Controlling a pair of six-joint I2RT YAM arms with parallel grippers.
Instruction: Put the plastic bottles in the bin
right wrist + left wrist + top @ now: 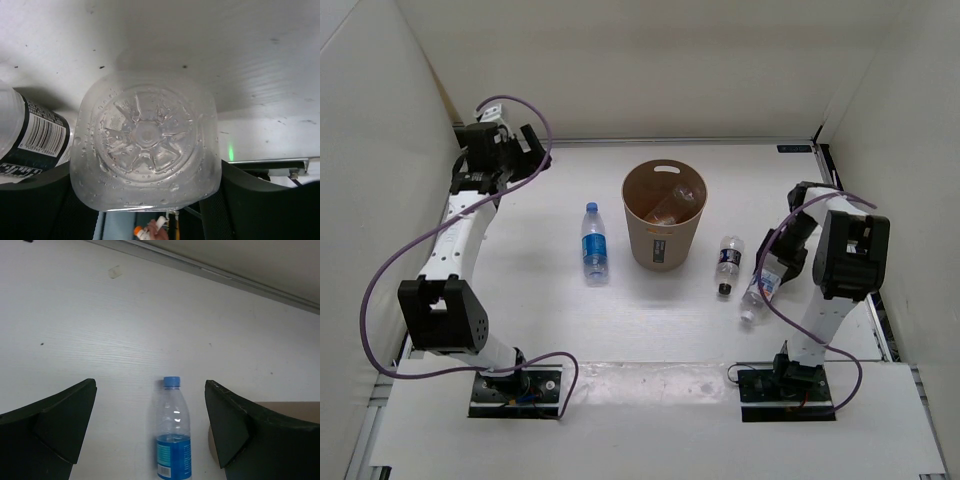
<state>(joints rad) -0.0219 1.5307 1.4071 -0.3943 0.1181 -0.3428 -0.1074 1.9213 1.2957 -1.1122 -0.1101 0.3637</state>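
Right gripper clasps white-labelled bottle, dark-labelled bottle just left; left gripper wide above blue-labelled bottle, left of bin

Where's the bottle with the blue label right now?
Seen from above, the blue-label bottle lies on the table, just left of the bin, its cap at the far end.

clear bottle gripped in claw, barcoded bottle beside
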